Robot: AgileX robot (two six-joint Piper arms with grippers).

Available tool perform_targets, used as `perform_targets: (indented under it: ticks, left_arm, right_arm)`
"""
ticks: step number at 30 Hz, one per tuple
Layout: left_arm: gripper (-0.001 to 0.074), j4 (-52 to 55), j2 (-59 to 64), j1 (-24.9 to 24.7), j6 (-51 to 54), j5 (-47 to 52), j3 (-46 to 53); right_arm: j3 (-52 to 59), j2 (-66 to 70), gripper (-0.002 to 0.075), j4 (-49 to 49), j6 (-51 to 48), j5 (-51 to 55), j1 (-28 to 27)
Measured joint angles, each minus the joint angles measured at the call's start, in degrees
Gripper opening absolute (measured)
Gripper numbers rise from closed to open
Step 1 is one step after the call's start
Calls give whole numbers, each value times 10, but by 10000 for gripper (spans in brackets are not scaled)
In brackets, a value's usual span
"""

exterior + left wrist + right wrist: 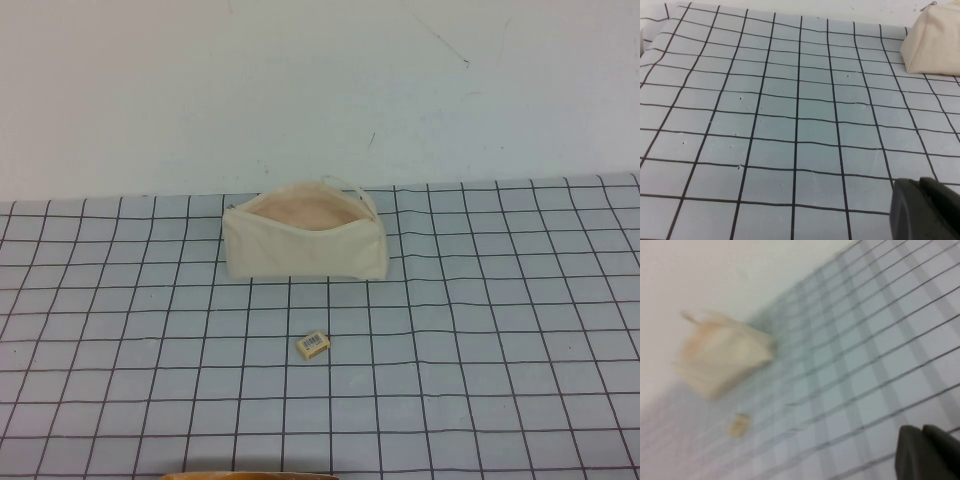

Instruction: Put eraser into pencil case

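The cream-white pencil case [300, 250] stands at the back of the checked mat, its zip open and the pinkish lining showing. The small yellowish eraser [314, 344] with a white barcode label lies on the mat a little in front of it, apart from it. Neither gripper shows in the high view. In the left wrist view my left gripper [920, 183] is shut and empty over bare mat, with the pencil case's end [932, 45] far off. In the right wrist view my right gripper [921, 430] is shut and empty, well away from the pencil case [722, 360] and the eraser [738, 424].
A grey mat with a black grid [480, 330] covers the table up to a white wall [320, 90] just behind the pencil case. A tan curved edge [250, 476] shows at the bottom of the high view.
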Motion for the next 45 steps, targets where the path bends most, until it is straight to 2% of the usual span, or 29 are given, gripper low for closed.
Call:
perform_targets:
  ticks: [3, 8, 15, 19, 26, 29, 34, 37, 38, 45]
  left_arm:
    - [-1, -3, 0, 0, 0, 0, 0]
    - [-1, -3, 0, 0, 0, 0, 0]
    - [-1, -20, 0, 0, 0, 0, 0]
    - [-1, -23, 0, 0, 0, 0, 0]
    - [-1, -25, 0, 0, 0, 0, 0]
    - [-1, -25, 0, 0, 0, 0, 0]
    - [-1, -25, 0, 0, 0, 0, 0]
    - [-1, -25, 0, 0, -1, 0, 0]
    - [-1, -25, 0, 0, -1, 0, 0]
    - [-1, -25, 0, 0, -1, 0, 0]
  right_arm:
    - [0, 0, -1, 130, 9, -16, 0]
    - [0, 0, -1, 149, -50, -40, 0]
    - [-45, 1, -1, 167, -287, 41, 0]
    - [-156, 64, -1, 109, -373, 89, 0]
    - [-394, 293, -1, -67, -398, 276, 0]
    - [-488, 393, -1, -90, -401, 359, 0]
    - [-593, 538, -1, -91, -411, 431, 6]
    - [-648, 613, -1, -107, -409, 450, 47]
    - [-688, 662, -1, -138, -389, 456, 94]
    - [-834, 842, -1, -329, -264, 488, 286]
